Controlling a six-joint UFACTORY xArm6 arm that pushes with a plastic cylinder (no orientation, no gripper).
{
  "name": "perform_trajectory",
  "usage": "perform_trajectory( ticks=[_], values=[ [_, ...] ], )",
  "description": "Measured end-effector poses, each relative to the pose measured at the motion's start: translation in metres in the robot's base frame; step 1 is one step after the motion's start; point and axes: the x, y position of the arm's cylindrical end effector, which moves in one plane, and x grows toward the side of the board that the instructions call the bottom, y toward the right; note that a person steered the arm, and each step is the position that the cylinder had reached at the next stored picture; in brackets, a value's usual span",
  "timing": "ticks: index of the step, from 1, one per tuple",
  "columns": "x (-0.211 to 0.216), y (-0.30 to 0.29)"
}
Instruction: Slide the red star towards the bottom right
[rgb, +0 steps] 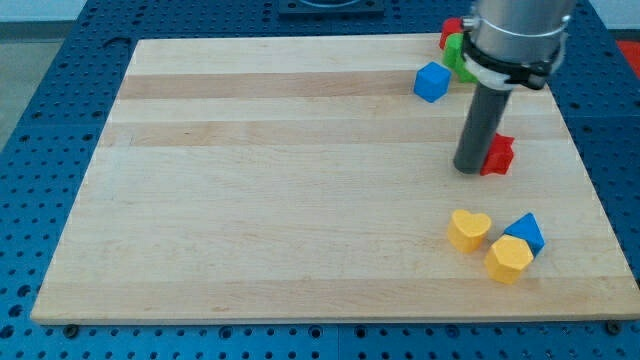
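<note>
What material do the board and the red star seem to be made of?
The board looks like light wood with a matt finish: pale strips with visible grain. The red star, partly hidden behind my tip, which sits at its left side, looks like painted wood or plastic: flat, uniform colour, no grain. I cannot tell which.

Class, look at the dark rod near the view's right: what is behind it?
The red star sits right behind my tip, its left part covered. Higher up, the arm hides most of a green block and a red block; their shapes can't be told.
</note>
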Motion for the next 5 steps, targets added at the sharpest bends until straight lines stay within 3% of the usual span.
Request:
perform_trajectory(
  ticks=[2,3,5],
  values=[
    [-0.067,-0.031],
    [-0.075,-0.005],
    [-0.024,0.035]
  ],
)
